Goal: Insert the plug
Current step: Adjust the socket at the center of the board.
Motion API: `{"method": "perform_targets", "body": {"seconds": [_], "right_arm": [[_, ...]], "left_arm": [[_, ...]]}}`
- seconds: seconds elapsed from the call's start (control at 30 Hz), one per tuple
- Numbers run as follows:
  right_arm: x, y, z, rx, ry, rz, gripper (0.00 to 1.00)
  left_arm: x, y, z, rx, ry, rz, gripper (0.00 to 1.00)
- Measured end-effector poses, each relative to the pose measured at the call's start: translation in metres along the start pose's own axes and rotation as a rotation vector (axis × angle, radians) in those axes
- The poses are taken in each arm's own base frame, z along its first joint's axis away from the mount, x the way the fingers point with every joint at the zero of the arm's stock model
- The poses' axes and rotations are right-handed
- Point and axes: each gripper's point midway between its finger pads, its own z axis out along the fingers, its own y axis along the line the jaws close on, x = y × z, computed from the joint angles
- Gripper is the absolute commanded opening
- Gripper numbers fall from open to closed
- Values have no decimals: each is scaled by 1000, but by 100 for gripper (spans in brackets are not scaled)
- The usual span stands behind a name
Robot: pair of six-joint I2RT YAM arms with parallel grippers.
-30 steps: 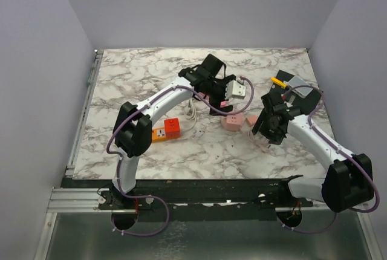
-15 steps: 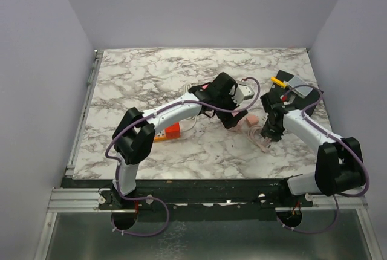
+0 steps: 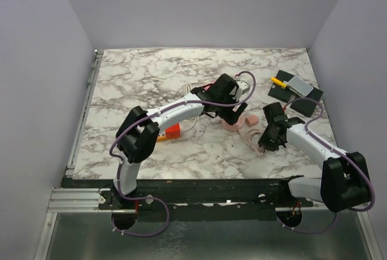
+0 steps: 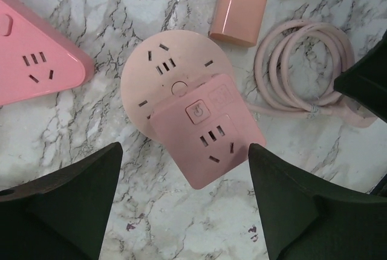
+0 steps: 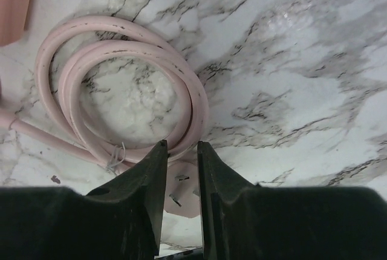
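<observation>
A pink round socket with a square pink socket block on it (image 4: pixel 181 106) lies on the marble, just ahead of my left gripper (image 4: pixel 184 146). The left gripper is open wide and empty, its fingers (image 4: pixel 60 205) on either side below the block. In the top view the left gripper (image 3: pixel 233 110) hovers over this socket (image 3: pixel 231 123). My right gripper (image 5: pixel 181 144) is shut on the pink plug (image 5: pixel 181 190), whose prongs show between the fingers. The plug's pink cable (image 5: pixel 121 54) lies coiled just ahead. In the top view the right gripper (image 3: pixel 266 142) is low, right of the socket.
A pink triangular power strip (image 4: pixel 36 66) lies left of the socket and a small pink adapter (image 4: pixel 237 15) lies beyond it. An orange strip (image 3: pixel 169 131) sits under the left arm. A black pad (image 3: pixel 302 100) with a grey device stands at the back right.
The left gripper has come down, over the pink socket. The right gripper has drawn back toward the near edge, to the plug end of the coiled cable.
</observation>
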Motion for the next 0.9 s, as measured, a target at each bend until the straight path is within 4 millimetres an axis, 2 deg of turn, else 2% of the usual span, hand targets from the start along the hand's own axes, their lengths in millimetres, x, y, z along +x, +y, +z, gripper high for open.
{"method": "perform_targets", "body": {"seconds": [0.17, 0.33, 0.47, 0.6, 0.7, 0.8, 0.9], "right_arm": [[17, 14, -3, -54, 10, -14, 28], [46, 45, -11, -94, 36, -102, 28], [53, 64, -19, -104, 48, -136, 33], [42, 82, -31, -151, 22, -120, 37], [32, 91, -47, -197, -12, -110, 34], [14, 92, -67, -234, -63, -86, 33], [-12, 84, -80, -248, -125, -34, 33]], "left_arm": [[11, -3, 11, 20, 34, -29, 81], [14, -3, 10, 30, 48, -8, 79], [15, -1, 8, 35, 55, 40, 82], [26, -3, 6, 57, 98, 84, 86], [30, -2, 4, 78, 114, 125, 88], [28, 1, 1, 107, 114, 137, 93], [20, 9, -5, 123, 89, 134, 99]]}}
